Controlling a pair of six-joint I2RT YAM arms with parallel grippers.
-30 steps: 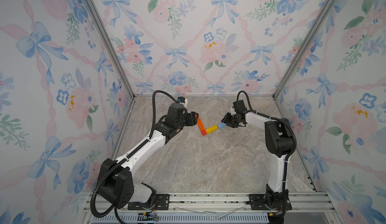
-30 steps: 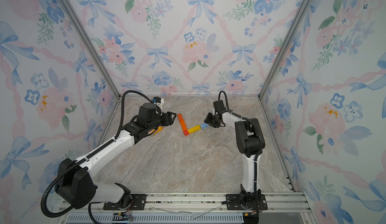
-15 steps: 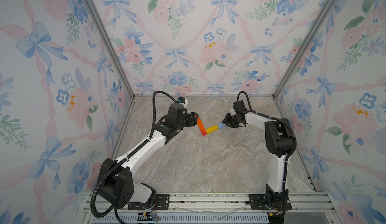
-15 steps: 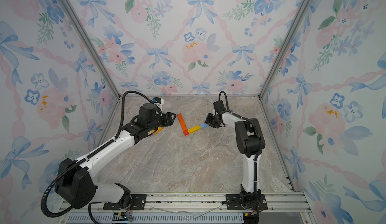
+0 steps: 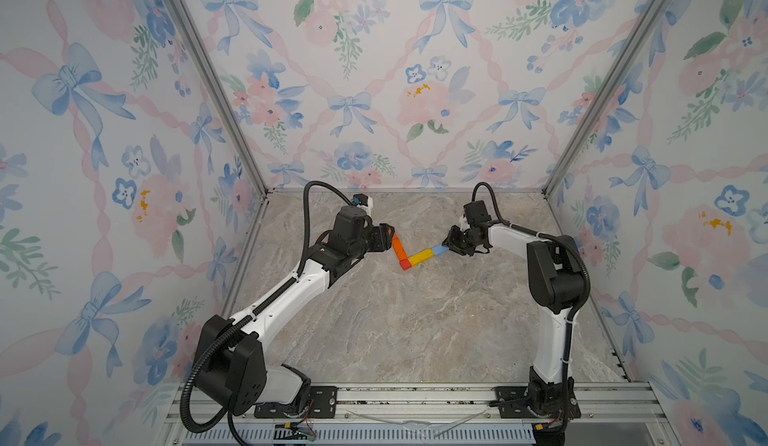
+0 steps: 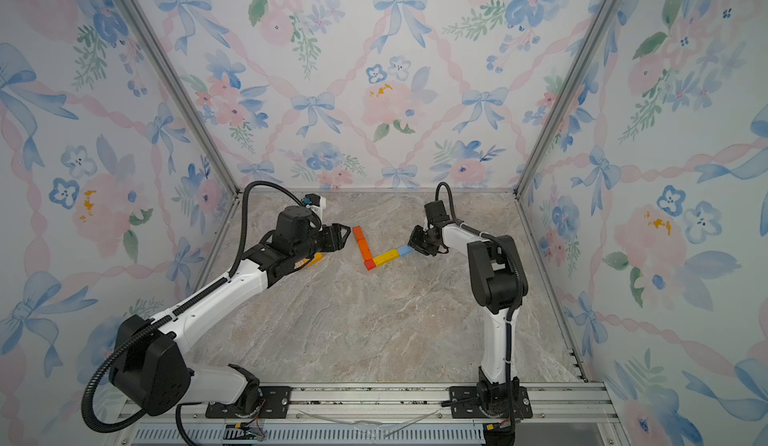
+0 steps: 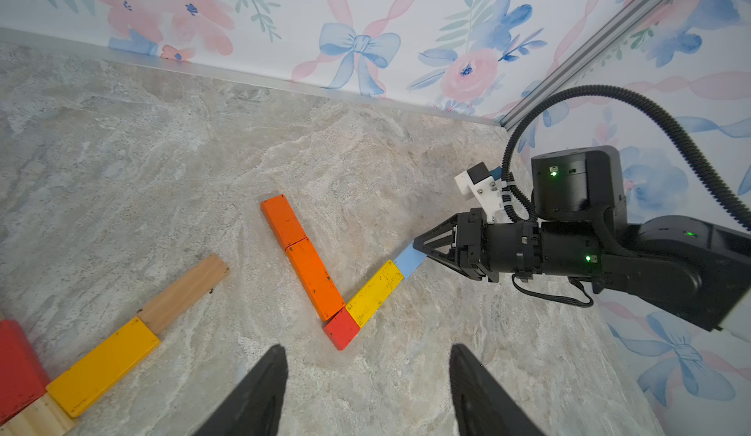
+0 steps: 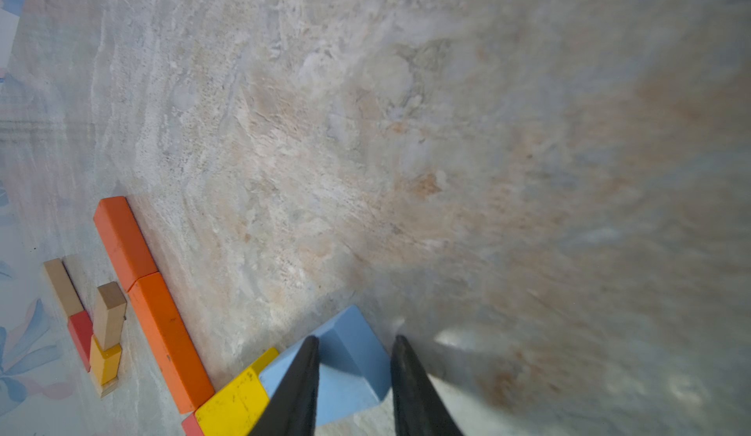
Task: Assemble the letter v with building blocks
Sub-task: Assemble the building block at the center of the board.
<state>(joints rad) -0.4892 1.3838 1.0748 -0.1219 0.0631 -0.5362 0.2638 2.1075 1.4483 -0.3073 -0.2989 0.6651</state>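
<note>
Straddling lt-blue block [image 8: 357,373], 2 o'clock of red block [image 5: 405,264], R pincer [image 8: 355,339]: grip unclear. L pincer [image 7: 367,347] spread wide, empty.

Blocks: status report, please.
Left gripper open, empty. Right gripper on blue block, grip unclear. V nearly formed. Nothing in the way.

No legible text, label or number shows anywhere

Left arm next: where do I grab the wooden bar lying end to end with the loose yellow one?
I'd pinch the wooden bar across its long sides, near the free end, coming down with the open left gripper. It lies flat with both long sides clear; its other end butts the yellow bar.
</note>
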